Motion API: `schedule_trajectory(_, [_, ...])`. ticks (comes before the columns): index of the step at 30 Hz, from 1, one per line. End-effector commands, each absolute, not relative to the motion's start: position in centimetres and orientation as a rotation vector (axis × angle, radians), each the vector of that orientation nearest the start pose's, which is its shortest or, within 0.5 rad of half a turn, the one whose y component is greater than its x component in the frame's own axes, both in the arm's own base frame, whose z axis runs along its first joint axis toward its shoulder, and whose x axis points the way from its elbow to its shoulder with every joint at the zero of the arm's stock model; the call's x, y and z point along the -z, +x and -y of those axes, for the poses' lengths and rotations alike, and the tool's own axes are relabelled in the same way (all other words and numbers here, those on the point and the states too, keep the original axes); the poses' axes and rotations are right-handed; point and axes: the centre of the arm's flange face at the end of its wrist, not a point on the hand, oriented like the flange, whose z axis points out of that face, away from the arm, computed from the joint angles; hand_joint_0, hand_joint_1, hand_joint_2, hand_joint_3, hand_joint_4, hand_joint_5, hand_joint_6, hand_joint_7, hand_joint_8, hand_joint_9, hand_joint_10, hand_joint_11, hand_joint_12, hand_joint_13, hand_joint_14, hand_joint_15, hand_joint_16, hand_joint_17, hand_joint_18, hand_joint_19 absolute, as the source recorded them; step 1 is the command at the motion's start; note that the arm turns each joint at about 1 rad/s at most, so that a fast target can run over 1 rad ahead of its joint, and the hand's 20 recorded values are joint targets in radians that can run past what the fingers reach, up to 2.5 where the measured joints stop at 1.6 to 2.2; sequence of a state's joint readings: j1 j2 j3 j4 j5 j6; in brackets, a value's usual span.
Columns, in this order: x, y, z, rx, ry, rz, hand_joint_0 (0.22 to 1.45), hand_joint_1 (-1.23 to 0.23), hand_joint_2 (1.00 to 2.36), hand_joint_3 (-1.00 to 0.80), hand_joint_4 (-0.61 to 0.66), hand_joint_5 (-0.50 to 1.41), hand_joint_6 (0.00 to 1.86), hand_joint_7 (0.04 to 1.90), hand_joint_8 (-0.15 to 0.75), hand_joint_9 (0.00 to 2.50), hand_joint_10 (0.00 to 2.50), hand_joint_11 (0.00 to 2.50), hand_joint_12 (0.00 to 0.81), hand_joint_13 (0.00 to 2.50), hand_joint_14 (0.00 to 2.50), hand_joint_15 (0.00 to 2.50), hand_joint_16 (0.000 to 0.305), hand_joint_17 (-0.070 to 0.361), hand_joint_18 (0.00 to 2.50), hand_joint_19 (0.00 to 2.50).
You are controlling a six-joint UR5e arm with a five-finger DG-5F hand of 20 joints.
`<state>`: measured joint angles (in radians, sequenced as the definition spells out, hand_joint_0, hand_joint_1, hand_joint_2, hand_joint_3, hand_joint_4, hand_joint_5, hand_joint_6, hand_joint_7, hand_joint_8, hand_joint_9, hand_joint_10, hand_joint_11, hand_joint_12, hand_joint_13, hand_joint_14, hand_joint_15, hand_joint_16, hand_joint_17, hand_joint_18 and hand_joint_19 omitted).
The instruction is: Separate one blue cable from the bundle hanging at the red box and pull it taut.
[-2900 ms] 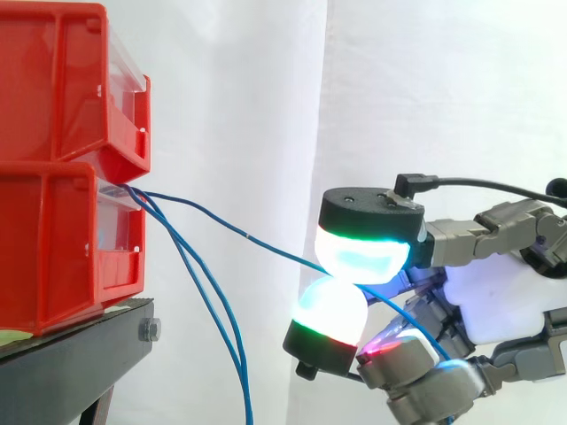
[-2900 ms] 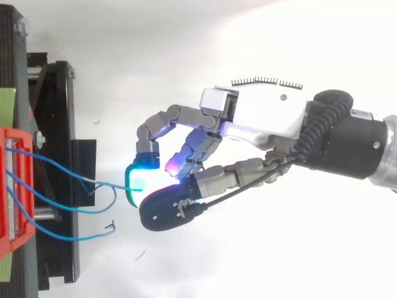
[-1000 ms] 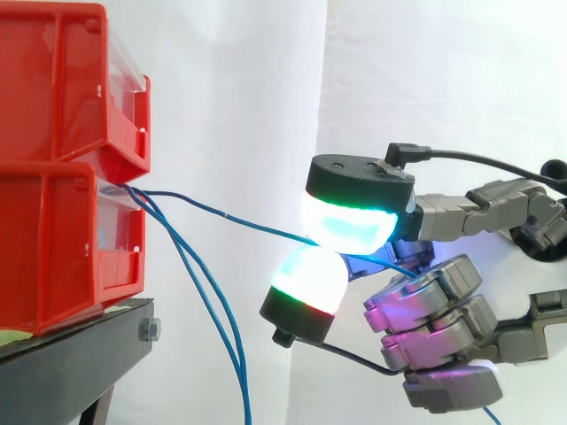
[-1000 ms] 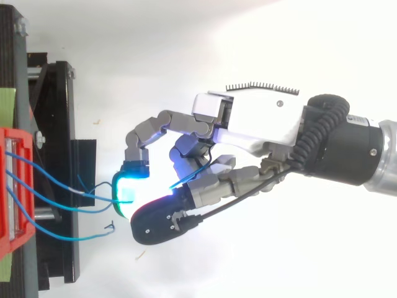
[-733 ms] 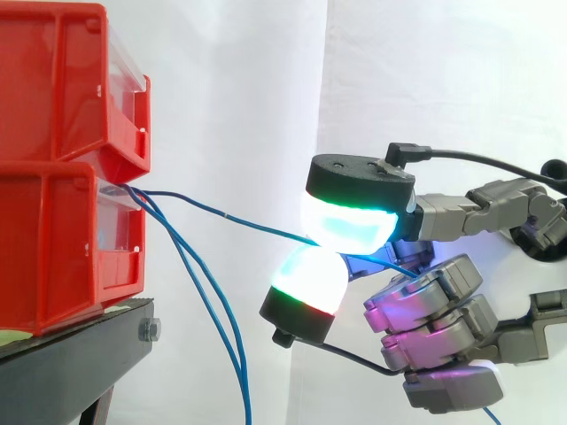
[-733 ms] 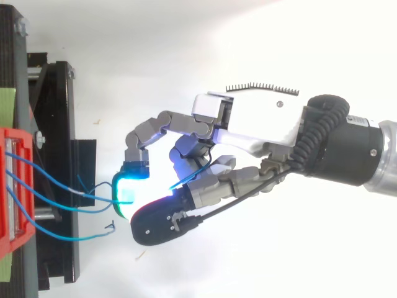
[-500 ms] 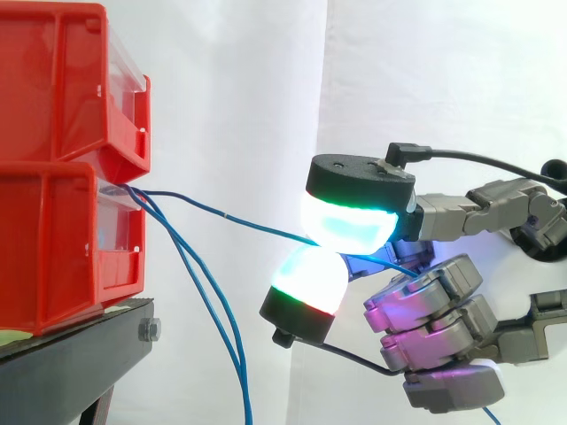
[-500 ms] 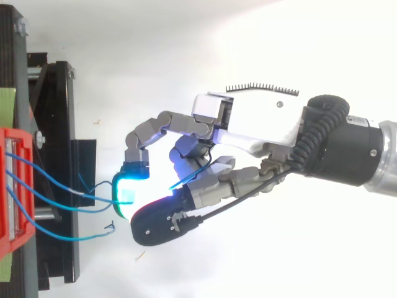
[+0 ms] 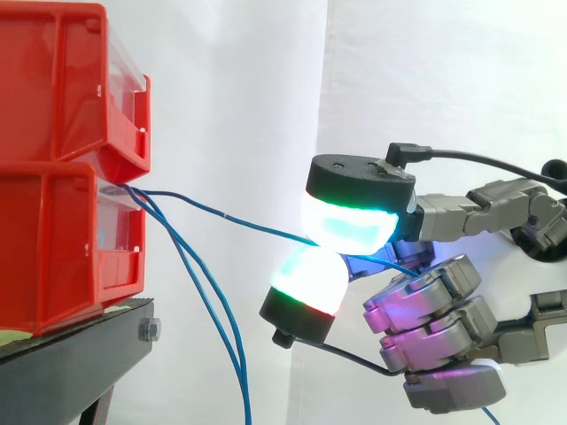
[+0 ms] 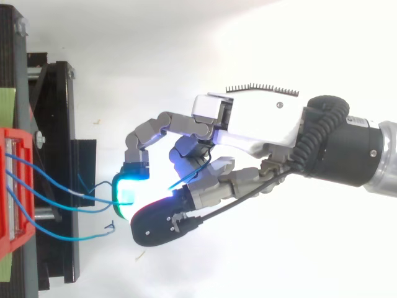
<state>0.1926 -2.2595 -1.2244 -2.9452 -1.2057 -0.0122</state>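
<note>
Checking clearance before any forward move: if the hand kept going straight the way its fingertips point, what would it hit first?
Probably the loose blue cables hanging between it and the bins, then the lower red bin behind them. The hand pinches the pinched blue cable. Depth here is uncertain.

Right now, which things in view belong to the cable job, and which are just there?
Part of the job:
- hand, two pads pinching one cable
- pinched blue cable, running from the bins to the hand
- two other blue cables, hanging slack
- red bins, where the cables come out

Just there:
- black stand under the bins
- white curtain behind
</note>
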Motion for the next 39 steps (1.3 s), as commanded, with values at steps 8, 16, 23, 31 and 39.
schedule_trajectory(8, [-24.69,73.62,2.80,-0.974,1.348,-1.206,0.73,-0.77,1.02,-0.22,0.06,-0.21,0.87,1.05,0.326,0.91,1.58,1.52,0.388,0.84,2.04,1.55,0.041,0.092,1.23,1.43])
schedule_trajectory(16, [-24.69,73.62,2.91,-0.973,1.349,-1.205,0.73,-0.77,1.02,-0.22,0.06,-0.21,0.87,1.05,0.326,0.92,1.59,1.51,0.390,0.85,2.03,1.57,0.041,0.092,1.23,1.42])
schedule_trajectory(23, [-24.69,73.62,2.91,-0.973,1.349,-1.205,0.73,-0.77,1.02,-0.22,0.06,-0.21,0.87,1.04,0.327,0.92,1.59,1.51,0.388,0.85,2.03,1.55,0.041,0.091,1.23,1.42])
schedule_trajectory(31, [-24.69,73.62,2.80,-0.974,1.348,-1.206,0.73,-0.77,1.02,-0.22,0.06,-0.21,0.87,1.05,0.321,0.93,1.58,1.52,0.394,0.85,1.99,1.57,0.041,0.093,1.24,1.41])
schedule_trajectory(39, [-24.62,73.58,2.92,-0.972,1.349,-1.206,0.73,-0.77,1.02,-0.21,0.07,-0.21,0.87,1.07,0.331,0.95,1.56,1.50,0.393,0.86,2.00,1.54,0.041,0.092,1.25,1.43])
